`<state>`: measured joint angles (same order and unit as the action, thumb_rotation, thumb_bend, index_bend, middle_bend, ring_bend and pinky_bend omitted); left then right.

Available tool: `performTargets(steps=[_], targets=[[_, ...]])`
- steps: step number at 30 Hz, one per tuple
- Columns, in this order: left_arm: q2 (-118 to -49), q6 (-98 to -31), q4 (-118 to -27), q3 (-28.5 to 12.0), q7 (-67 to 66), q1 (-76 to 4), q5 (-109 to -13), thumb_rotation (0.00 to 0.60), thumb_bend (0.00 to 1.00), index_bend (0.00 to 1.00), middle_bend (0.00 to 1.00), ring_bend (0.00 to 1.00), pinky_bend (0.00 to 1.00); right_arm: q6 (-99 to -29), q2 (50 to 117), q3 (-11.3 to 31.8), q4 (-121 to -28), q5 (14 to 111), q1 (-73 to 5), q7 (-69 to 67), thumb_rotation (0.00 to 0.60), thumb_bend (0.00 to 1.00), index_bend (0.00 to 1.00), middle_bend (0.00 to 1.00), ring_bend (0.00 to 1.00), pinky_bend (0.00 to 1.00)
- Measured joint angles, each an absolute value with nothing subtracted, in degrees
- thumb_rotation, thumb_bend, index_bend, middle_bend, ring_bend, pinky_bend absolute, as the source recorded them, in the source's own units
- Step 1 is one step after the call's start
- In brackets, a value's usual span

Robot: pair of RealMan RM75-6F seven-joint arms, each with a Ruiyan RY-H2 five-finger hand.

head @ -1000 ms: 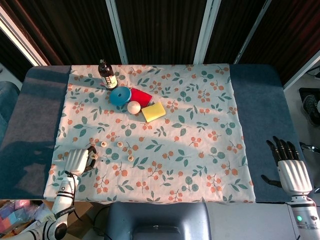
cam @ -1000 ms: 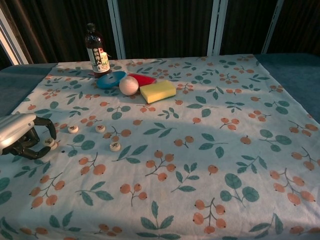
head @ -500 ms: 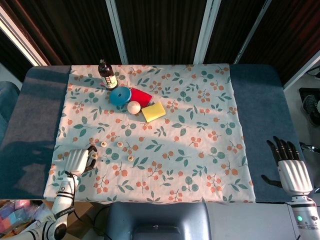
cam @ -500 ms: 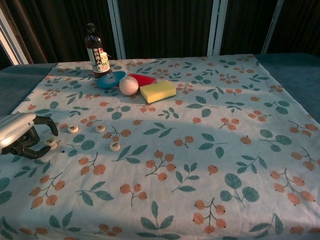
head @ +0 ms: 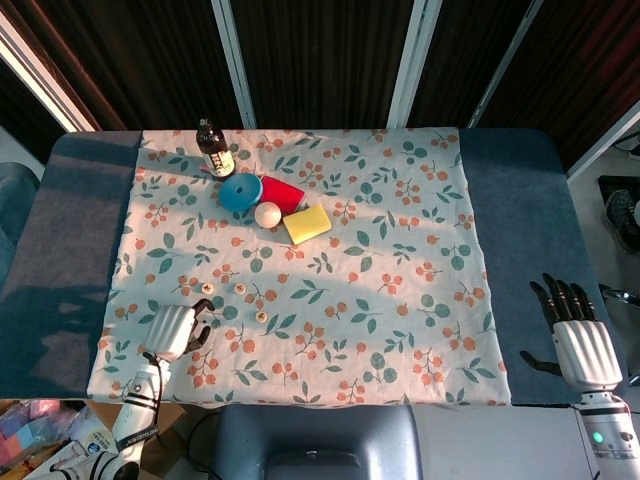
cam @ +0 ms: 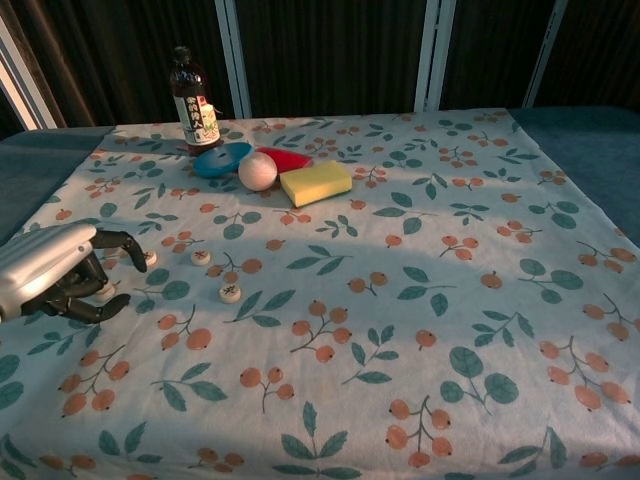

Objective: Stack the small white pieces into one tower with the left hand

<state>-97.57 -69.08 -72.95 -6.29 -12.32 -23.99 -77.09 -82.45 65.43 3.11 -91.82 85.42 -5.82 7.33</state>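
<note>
On the table [head: 520,200], head view: a floral cloth [head: 400,250] covers the middle. At its near-left edge lies the left hand [head: 175,330], dark fingers curled toward three small white pieces: one [head: 207,288] at far left, one [head: 240,288] beside it, one [head: 261,316] nearer the robot. Whether the hand holds anything cannot be told here. At the far-left end of the cloth: a dark bottle [head: 212,150] upright, a blue disc [head: 240,191], a red cup [head: 283,192] on its side, a white ball [head: 267,214], a yellow sponge [head: 307,224], all close together. The right hand [head: 578,335] hovers over bare blue table at near right, fingers straight and spread, holding nothing. Chest view: left hand [cam: 60,275] low at the left edge, fingers [cam: 120,240] bent downward; a white piece [cam: 103,292] sits under them, touching, though a firm grip cannot be confirmed. Another piece [cam: 150,258] just beyond the fingertips, two more [cam: 201,257] [cam: 230,293] apart on the cloth. No tower stands. Bottle [cam: 194,105], disc [cam: 222,158], ball [cam: 257,171], sponge [cam: 316,182] at the far end.
</note>
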Motion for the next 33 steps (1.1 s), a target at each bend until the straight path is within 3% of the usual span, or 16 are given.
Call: performTargets(steps=[12,33], targets=[[-104.6,-63.9,-70.5,-8.8,-16.5,-29.0,-74.2,0.6,0.4,0.36,1.0,1.0,1.0,-82.3,65.1,3.4,-91.7,84.8,-5.8,6.5,0.6,0.16,0.0,0.0,0.0,0.0],[-109.6,-62.9,-68.0,-9.5,-22.6,-31.7,-71.4,0.6,0.39,0.38,1.0,1.0,1.0,-83.4,64.6,3.3,-91.7,85.5,-5.3,5.1,0.6,0.16,0.0,0.0,0.0,0.0]])
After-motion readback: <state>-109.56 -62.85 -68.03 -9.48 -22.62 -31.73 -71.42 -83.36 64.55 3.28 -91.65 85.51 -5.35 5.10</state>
